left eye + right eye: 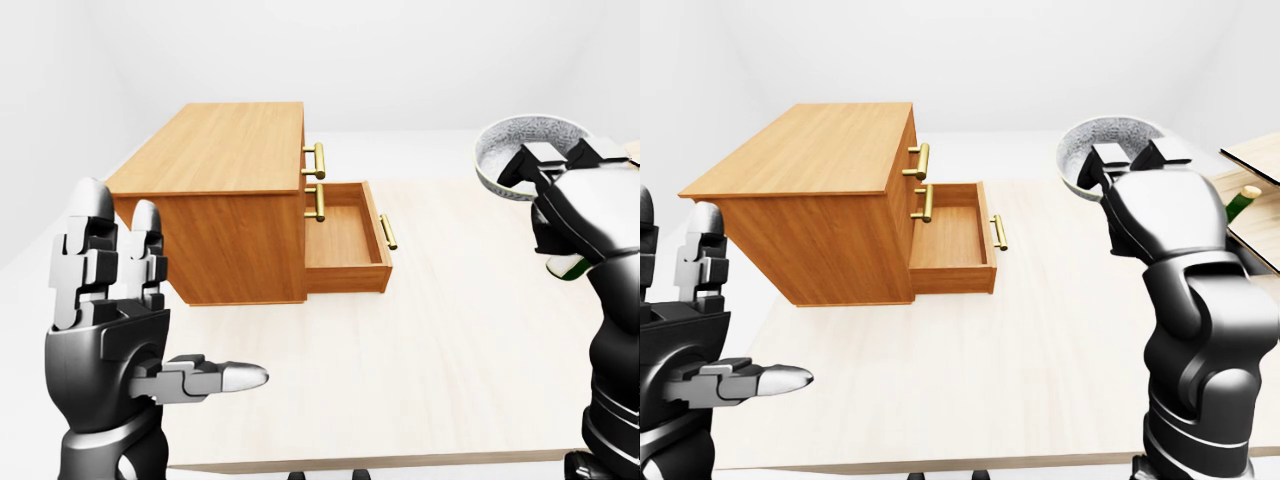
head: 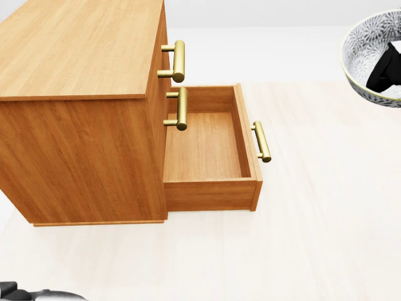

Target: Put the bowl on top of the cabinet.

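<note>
The robot's right hand (image 1: 1160, 215) grips a round white bowl with a grey speckled pattern (image 1: 510, 142). Two dark fingers (image 1: 540, 160) hook over its rim into the hollow, so the hand is closed on it. The bowl hangs in the air at the right of the left-eye view, tilted with its opening toward the cameras, clear of the pale wooden tabletop (image 1: 450, 340). It is well apart from the low honey-coloured wooden cabinet (image 1: 230, 150), which stands on the table toward the left of that view, its flat top about level with the bowl's lower edge. In the head view only part of the bowl shows, cut off by the top right corner, with a black finger lying inside it. The cabinet's bottom drawer (image 2: 203, 144) is pulled out toward the right of the head view, and the upper two are shut. Each of the three fronts carries a brass bar handle (the open drawer's own (image 2: 261, 141) sits at its outer end). The left hand (image 1: 105, 320) stands open near the lower left of the left-eye view, away from everything — fingers (image 1: 90, 230) upright and spread a little, thumb pointing toward the view's right, nothing in its grasp. Behind the right hand, a small green thing with a pale tip (image 1: 1240, 203) peeks out; what it is cannot be told.
</note>
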Motion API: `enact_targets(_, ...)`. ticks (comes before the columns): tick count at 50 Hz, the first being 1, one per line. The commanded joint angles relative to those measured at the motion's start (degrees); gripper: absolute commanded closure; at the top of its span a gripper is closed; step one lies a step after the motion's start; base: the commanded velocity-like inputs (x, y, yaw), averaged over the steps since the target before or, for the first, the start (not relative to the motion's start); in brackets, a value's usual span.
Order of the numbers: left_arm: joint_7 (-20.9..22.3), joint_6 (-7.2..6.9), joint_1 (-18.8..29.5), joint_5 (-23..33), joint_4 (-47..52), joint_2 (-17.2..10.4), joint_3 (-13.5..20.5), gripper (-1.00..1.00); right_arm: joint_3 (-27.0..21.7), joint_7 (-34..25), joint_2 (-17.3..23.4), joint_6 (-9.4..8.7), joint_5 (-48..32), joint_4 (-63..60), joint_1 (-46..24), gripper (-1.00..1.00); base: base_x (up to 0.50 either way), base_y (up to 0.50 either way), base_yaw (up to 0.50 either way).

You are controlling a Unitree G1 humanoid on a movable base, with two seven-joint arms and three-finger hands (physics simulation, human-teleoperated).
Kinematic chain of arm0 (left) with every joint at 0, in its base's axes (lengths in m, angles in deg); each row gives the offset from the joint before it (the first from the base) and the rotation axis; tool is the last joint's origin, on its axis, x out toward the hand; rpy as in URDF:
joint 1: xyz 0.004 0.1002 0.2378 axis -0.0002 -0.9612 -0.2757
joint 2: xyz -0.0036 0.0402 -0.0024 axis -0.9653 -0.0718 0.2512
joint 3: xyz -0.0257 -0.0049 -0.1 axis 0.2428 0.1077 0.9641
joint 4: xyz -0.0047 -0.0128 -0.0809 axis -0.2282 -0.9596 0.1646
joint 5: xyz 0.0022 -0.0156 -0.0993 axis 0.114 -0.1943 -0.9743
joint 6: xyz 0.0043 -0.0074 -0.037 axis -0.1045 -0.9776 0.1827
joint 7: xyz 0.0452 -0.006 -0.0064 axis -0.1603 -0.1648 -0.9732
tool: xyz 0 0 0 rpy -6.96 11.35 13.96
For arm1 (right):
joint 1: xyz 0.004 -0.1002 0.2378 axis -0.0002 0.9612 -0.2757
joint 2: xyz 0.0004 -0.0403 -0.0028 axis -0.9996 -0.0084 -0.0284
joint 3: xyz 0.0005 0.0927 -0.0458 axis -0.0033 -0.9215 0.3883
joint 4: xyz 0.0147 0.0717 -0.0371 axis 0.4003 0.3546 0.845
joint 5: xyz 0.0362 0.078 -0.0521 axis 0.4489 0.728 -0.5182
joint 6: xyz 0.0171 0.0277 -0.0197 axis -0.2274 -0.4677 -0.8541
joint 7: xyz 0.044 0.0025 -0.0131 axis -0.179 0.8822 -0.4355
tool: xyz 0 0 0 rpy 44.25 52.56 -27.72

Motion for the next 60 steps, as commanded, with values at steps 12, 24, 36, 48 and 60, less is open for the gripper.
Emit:
enact_targets(12, 0.00, 0.00, 0.81, -0.74, 0.35, -0.08, 1.09, -1.00, 12.14, 0.00, -3.21, 0.01, -11.14, -14.35, -4.11, 1.00, 0.00, 0.00, 0.00)
enact_targets(24, 0.00, 0.00, 0.81, -0.74, 0.35, -0.08, 1.10, -1.00, 11.85, 0.00, -3.66, 0.01, -11.24, -14.27, -4.09, 1.00, 0.00, 0.00, 0.00)
enact_targets(36, -0.11, 0.00, 1.18, -1.05, 0.48, -0.18, 1.48, -1.00, 12.76, 0.00, -2.09, 0.01, -10.39, -13.70, -5.54, 1.00, 0.00, 0.00, 0.00)
enact_targets(48, -0.52, 0.00, 1.84, -1.17, 0.11, -0.35, 1.73, -1.00, 15.05, 0.00, 2.96, 0.01, -7.52, 3.64, -24.63, 1.00, 0.00, 0.00, 0.00)
enact_targets(60, -0.64, 0.00, 1.75, -0.78, -0.17, -0.40, 1.23, -1.00, 14.41, 0.00, 0.12, 0.01, -6.97, 19.91, -39.03, 1.00, 0.00, 0.00, 0.00)
